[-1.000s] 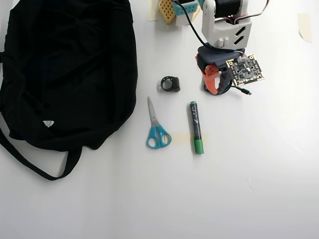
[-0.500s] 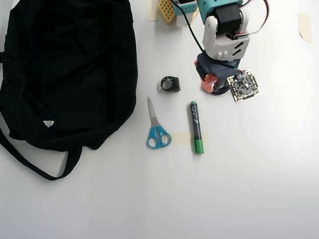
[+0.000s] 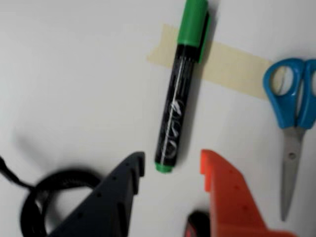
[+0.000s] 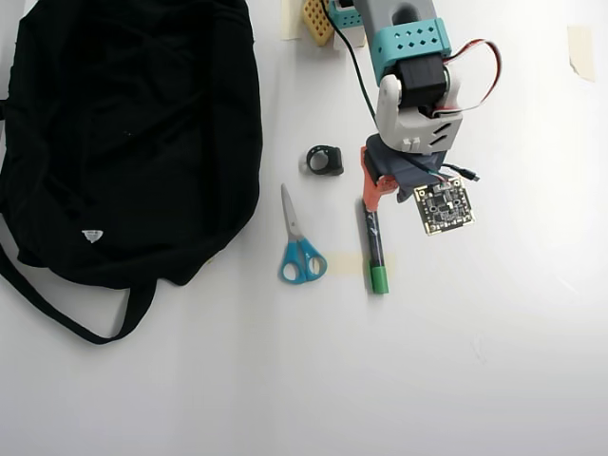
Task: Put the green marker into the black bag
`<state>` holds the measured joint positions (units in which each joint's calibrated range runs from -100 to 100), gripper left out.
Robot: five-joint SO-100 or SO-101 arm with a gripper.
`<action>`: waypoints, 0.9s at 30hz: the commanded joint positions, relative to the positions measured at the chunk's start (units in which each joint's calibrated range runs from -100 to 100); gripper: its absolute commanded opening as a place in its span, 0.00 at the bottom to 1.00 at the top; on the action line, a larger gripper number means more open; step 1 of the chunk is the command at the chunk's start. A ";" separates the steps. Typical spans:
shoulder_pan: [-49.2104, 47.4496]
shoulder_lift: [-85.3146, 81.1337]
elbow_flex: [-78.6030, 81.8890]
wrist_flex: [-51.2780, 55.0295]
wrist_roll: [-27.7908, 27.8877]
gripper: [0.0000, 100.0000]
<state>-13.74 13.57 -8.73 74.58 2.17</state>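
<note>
The green marker [image 4: 374,245] lies on the white table, its green cap toward the bottom of the overhead view. In the wrist view the marker [image 3: 175,108] runs away from me, its green end between my fingertips. My gripper [image 4: 373,199] hovers over that end, open, with nothing held. In the wrist view the gripper [image 3: 172,162] shows a dark finger on the left and an orange finger [image 3: 224,192] on the right. The black bag [image 4: 123,133] fills the left of the overhead view and is out of the wrist view.
Blue-handled scissors [image 4: 298,243] lie just left of the marker, also seen as scissors [image 3: 291,118] at the wrist view's right edge. A black watch-like band sits between bag and arm. A tape strip [image 3: 232,66] lies under the marker.
The arm has swung down in the overhead view, from beside the watch-like band to over the marker's upper end. The marker, scissors and bag have not moved.
</note>
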 commanded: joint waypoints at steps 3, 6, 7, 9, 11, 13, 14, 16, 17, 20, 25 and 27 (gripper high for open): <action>0.88 1.94 -4.93 -0.25 -2.91 0.16; 0.73 3.02 -5.38 -0.16 -4.80 0.18; 0.73 3.36 -5.38 -0.08 -5.53 0.19; 0.73 3.85 -5.38 0.10 -6.79 0.22; 0.65 4.10 -5.38 0.18 -7.36 0.23; 0.50 4.19 -5.38 0.18 -7.99 0.23; 0.35 4.19 -5.38 0.18 -8.36 0.23; 0.13 4.27 -5.11 0.10 -8.41 0.23; 0.13 4.43 -4.84 -0.08 -8.57 0.23; -0.40 6.09 -5.38 -0.16 -9.04 0.24; -1.37 8.50 -5.74 -0.34 -8.62 0.24; -1.67 9.33 -5.74 -0.34 -8.47 0.24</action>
<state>-14.55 22.79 -11.79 74.58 -6.67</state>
